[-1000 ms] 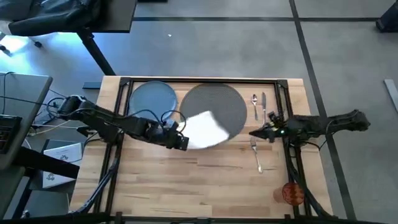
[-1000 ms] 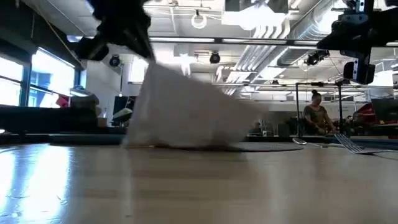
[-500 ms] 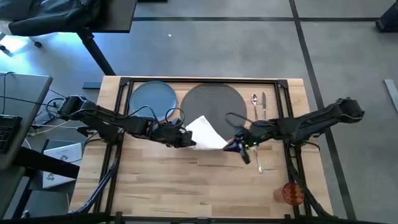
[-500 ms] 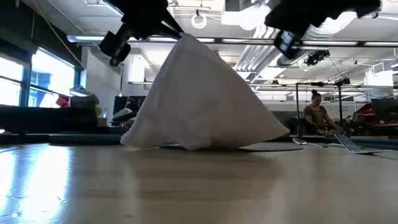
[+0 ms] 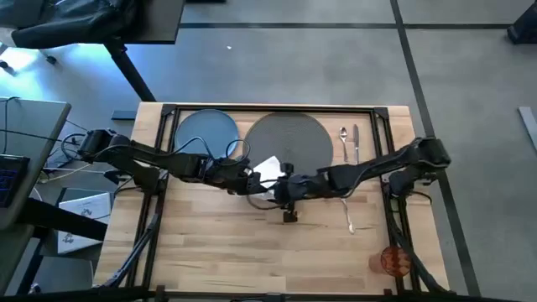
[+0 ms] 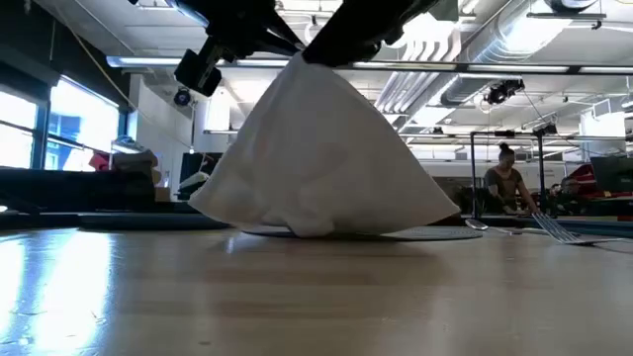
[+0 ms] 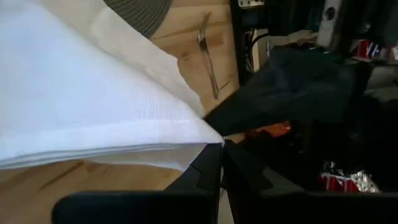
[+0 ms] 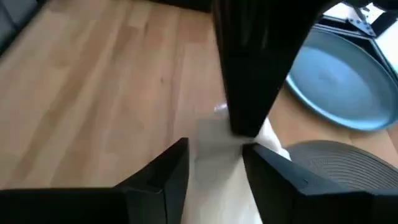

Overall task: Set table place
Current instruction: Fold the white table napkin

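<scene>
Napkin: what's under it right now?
The napkin, pinched at its peak by the left gripper, tents over table planks and the mat edge. Anything beneath the drape is hidden.

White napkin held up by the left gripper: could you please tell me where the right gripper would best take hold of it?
Probably the raised fold just under the peak, approached from the side opposite the left gripper. That gripper pinches the white cloth napkin at its top, so it hangs tent-like with its hem on the pale wood table. The open right gripper straddles the lifted cloth.

floor: grey concrete (image 5: 336, 59), dark seams
ceiling: exposed ducts (image 6: 465, 44)
windows: bright (image 6: 69, 124)
furniture: grey desk (image 5: 25, 159)
</scene>
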`<state>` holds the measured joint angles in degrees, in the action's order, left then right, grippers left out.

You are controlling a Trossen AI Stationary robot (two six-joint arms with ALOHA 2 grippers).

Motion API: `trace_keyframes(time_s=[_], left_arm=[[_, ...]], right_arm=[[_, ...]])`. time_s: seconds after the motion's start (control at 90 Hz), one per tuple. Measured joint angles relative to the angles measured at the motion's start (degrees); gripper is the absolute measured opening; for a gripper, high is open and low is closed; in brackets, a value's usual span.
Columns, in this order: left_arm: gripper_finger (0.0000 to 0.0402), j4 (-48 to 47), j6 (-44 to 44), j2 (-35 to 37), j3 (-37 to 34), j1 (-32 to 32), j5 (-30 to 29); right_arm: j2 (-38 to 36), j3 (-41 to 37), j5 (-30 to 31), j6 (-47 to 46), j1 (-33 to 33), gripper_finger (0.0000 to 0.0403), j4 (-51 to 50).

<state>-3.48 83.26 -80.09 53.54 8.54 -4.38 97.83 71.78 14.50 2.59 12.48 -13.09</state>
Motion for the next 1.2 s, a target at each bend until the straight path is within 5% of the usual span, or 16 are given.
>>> trace_keyframes(time_s=[0.133, 0.3, 0.4, 0.556, 0.678, 0.822, 1.011, 1.2], left_arm=[[0.0, 0.5, -3.7, 0.3, 0.0, 0.0, 1.0], [0.0024, 0.6, -15.0, 2.6, 0.1, 0.1, 5.7], [0.005, -2.7, -23.0, 3.4, 0.1, 1.1, 6.1], [0.0099, -11.8, -39.8, 1.8, 0.1, 4.5, -0.9], [0.0136, -12.1, -51.1, -3.1, -0.4, 5.9, -2.6], [0.0161, -0.2, -63.7, -12.3, -0.3, 7.4, -2.1], [0.0152, 7.9, -63.9, -26.1, 3.2, 7.0, -4.3], [0.0116, 3.7, -64.0, -35.0, 10.5, 7.2, -6.0]], right_arm=[[0.9, 3.2, 3.3, -4.2, 0.0, 0.0022, -7.5], [-2.4, 4.3, 6.4, -9.9, -0.1, 0.0001, -20.6], [-7.1, 3.1, 0.6, -13.0, 0.3, 0.0, -26.1], [-12.7, -5.4, -9.2, -18.6, 0.7, 0.0, -25.4], [-16.8, -12.0, -9.0, -26.6, 0.5, 0.0, -25.1], [-20.8, -16.2, -10.1, -33.0, 0.6, 0.0, -23.2], [-23.6, -16.8, -11.7, -36.5, 0.7, 0.0, -23.0], [-24.2, -16.5, -11.8, -38.1, 0.7, 0.0, -23.1]])
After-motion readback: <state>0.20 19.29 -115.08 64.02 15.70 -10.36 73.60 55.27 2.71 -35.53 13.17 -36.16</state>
